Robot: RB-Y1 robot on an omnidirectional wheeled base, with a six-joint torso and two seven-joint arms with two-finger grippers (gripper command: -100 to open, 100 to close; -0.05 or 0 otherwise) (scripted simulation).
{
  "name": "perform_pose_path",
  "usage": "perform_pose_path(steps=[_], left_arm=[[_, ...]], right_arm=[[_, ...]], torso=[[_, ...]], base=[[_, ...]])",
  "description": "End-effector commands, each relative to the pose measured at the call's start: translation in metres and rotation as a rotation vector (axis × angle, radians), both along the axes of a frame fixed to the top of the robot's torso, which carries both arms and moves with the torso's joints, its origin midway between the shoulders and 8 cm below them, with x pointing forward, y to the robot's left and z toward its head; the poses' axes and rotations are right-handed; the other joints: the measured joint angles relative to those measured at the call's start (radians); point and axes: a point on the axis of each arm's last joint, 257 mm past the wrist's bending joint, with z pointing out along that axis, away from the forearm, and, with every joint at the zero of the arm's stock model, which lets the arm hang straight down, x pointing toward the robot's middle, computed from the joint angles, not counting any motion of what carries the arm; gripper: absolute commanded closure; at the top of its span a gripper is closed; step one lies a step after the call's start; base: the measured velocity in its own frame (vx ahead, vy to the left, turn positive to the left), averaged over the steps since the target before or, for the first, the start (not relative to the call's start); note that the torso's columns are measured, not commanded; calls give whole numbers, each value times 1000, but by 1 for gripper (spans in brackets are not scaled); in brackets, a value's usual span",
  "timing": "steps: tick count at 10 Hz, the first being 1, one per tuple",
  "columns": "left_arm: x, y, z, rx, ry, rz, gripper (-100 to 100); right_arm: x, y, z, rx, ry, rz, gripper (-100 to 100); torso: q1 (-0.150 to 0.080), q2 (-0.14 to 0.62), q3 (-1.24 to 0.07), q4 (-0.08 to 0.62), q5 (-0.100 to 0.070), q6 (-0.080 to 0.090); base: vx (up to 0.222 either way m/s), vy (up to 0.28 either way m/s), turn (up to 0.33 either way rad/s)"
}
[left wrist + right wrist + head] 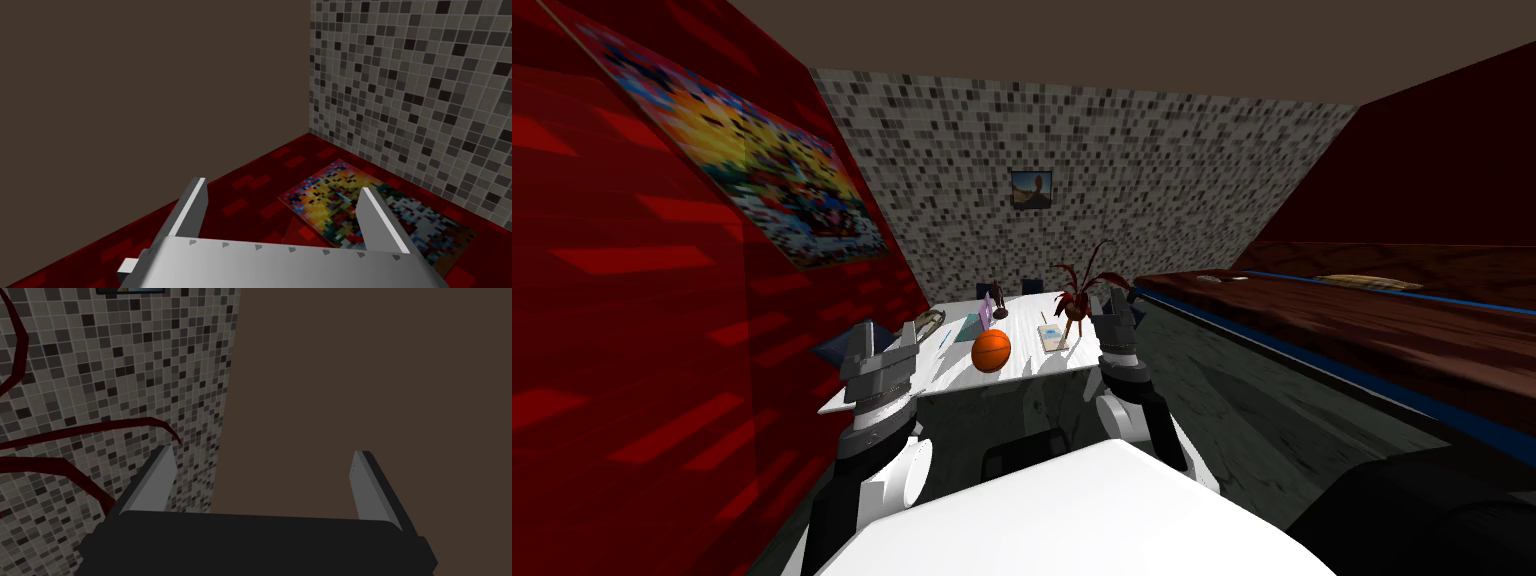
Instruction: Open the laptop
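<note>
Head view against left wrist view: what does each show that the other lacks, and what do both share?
Head view: a white table with an orange ball, a red-leaved potted plant, and a small framed picture on the tiled wall. Left wrist view: a close look at the open left gripper. Both: the colourful poster on the red wall, the tiled wall, the brown ceiling.

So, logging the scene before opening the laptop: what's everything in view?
white table: one, white, ahead
round orange ball: one, orange, table's middle
potted plant: one, dark red leaves, table's right
flat teal slab: one, teal, left of ball; maybe laptop
pale booklet: one, cream, beside plant
colourful poster: one, multicoloured, red left wall
framed picture: one, dark frame, tiled wall
long brown counter: one, blue-edged, right
left gripper: one, grey fingers, open
right gripper: one, grey fingers, open
</note>
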Motion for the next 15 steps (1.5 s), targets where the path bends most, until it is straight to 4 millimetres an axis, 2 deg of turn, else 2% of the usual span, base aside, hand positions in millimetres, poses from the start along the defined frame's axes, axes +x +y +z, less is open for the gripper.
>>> perform_pose_path(steps=[1, 9, 10, 12, 15], left_arm=[[0, 0, 0, 0, 0, 0, 0], [0, 0, 0, 0, 0, 0, 0], [7, -2, -5, 40, 25, -7, -100], [21, -1, -15, 98, 75, -2, -100], [40, 6, -28, 151, 139, 23, -100]], right_arm=[[0, 0, 0, 0, 0, 0, 0], [0, 0, 0, 0, 0, 0, 0], [0, 0, 0, 0, 0, 0, 0], [0, 0, 0, 0, 0, 0, 0], [0, 0, 0, 0, 0, 0, 0]], torso=[[0, 40, -82, 41, 0, 0], [0, 618, -1234, 617, 0, 0], [0, 691, -1382, 691, 0, 0], [1, 734, -1471, 734, 0, 0], [0, 738, -1476, 738, 0, 0]], base=[[0, 0, 0], [0, 0, 0], [7, 4, -91], [3, 14, -132], [4, 23, -148]])
